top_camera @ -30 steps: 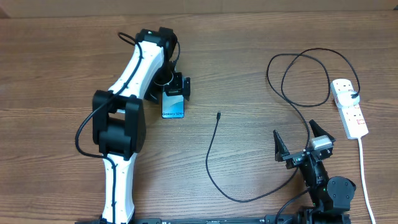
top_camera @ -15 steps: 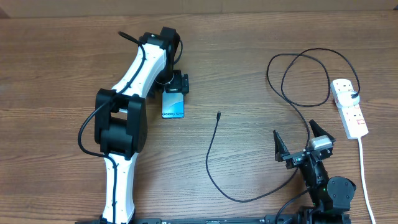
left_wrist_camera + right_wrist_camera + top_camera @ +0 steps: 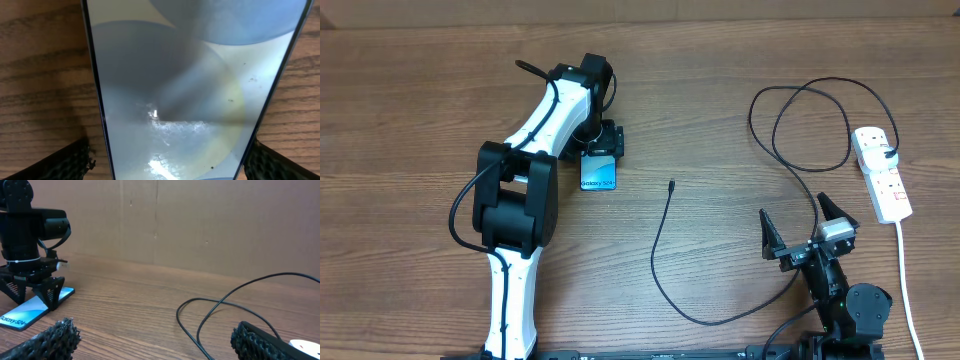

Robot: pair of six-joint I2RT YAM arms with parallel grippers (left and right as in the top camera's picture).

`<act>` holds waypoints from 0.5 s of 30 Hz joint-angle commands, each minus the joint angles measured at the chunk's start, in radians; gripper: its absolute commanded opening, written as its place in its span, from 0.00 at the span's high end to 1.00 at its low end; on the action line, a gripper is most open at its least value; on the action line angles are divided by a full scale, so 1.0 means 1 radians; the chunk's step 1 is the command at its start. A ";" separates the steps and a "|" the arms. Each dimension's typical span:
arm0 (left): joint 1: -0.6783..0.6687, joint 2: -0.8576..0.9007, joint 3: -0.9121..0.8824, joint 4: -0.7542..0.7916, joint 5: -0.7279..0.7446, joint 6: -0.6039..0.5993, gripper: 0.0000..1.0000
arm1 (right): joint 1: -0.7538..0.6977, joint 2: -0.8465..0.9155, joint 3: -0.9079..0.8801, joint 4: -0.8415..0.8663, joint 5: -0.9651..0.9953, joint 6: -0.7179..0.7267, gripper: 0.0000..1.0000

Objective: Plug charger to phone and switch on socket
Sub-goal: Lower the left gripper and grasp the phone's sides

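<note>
Compared with a second ago: the left arm's black elbow and white forearm have shifted slightly toward the far right, and the wrist sits a touch closer to the near edge. The phone (image 3: 599, 175), charger (image 3: 657, 262) and socket (image 3: 881, 172) lie where they were. The right arm has not moved.

Left arm: it rises from the near edge, bends at the elbow and reaches away across the table (image 3: 740, 90), with the wrist turned down over the phone's far end. The left gripper (image 3: 603, 145) is spread wide and straddles the phone. In the wrist view one finger (image 3: 65, 160) stands clear of the phone's left edge, while the other is right at the opposite edge; I cannot tell if it touches. No clamp on the phone.

Right arm: folded low at the near right, camera looking level across the table. The right gripper (image 3: 800, 225) has its fingers splayed fully apart and holds nothing.

Phone: flat, screen up, left of centre.

Charger: its plug tip (image 3: 671, 185) lies to the right of the phone, apart from it. The cable curves toward the near edge, then loops back up to the socket.

Socket: at the right edge.
</note>
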 commanded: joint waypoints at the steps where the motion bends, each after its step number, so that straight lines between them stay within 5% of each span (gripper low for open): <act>1: -0.010 0.013 -0.035 0.007 -0.015 -0.014 0.03 | 0.000 -0.011 -0.010 0.005 -0.008 -0.001 0.00; 9: -0.011 0.013 -0.035 0.057 0.044 -0.014 0.00 | 0.000 -0.011 -0.010 0.005 -0.008 -0.001 0.00; 15: -0.023 0.013 -0.039 0.056 0.043 -0.014 0.14 | 0.000 -0.011 -0.010 0.005 -0.008 -0.001 0.00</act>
